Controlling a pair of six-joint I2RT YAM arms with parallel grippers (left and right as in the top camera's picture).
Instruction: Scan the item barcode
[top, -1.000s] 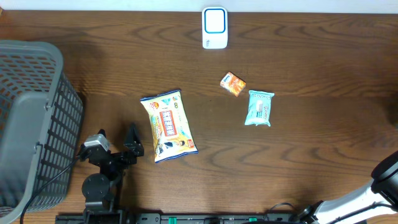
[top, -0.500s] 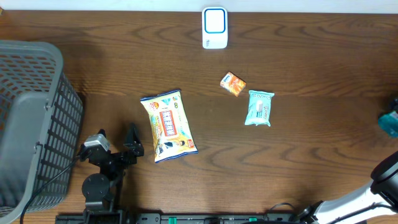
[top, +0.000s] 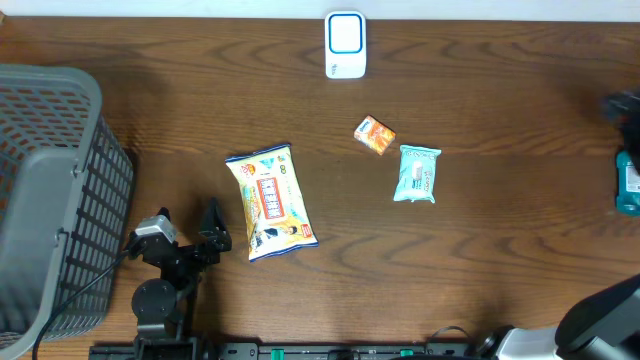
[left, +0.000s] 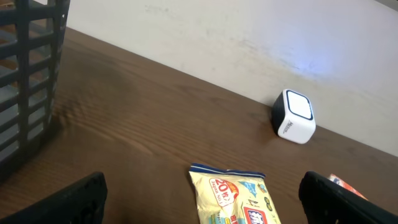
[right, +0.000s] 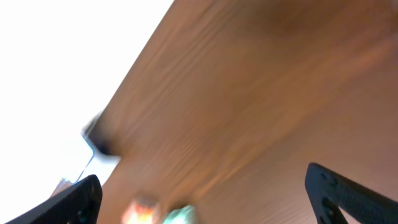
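On the table (top: 520, 250) nothing is in hand yet. The yellow snack bag (top: 270, 202) lies flat just beside the left gripper (left: 204, 186). The small orange box (top: 375, 135) and the teal packet (top: 417, 173) lie close together nearer the middle, well apart from the scanner (top: 345, 45) at the far edge. Both grippers have their fingers spread with nothing between them. The right gripper (right: 214, 194) shows at the right edge of the overhead view and in its own camera, which gives a smeared view of wood.

What worries me is the pickup. All three items lie flat, so fingers coming down may scrape the wood or pinch only a fold of wrapper, and a thin pack caught that way could slip out on the way up. The box and the teal packet sit so near each other that closing on one could shove the other aside. The snack bag is broad and soft. Taken by an edge it would likely sag, and a curled or crinkled barcode may not read. I can't make out a barcode on any upper face, so the code may be underneath and an item could reach the scanner wrong side on. A careless approach could also knock the little scanner, which stands close to the table's back edge.
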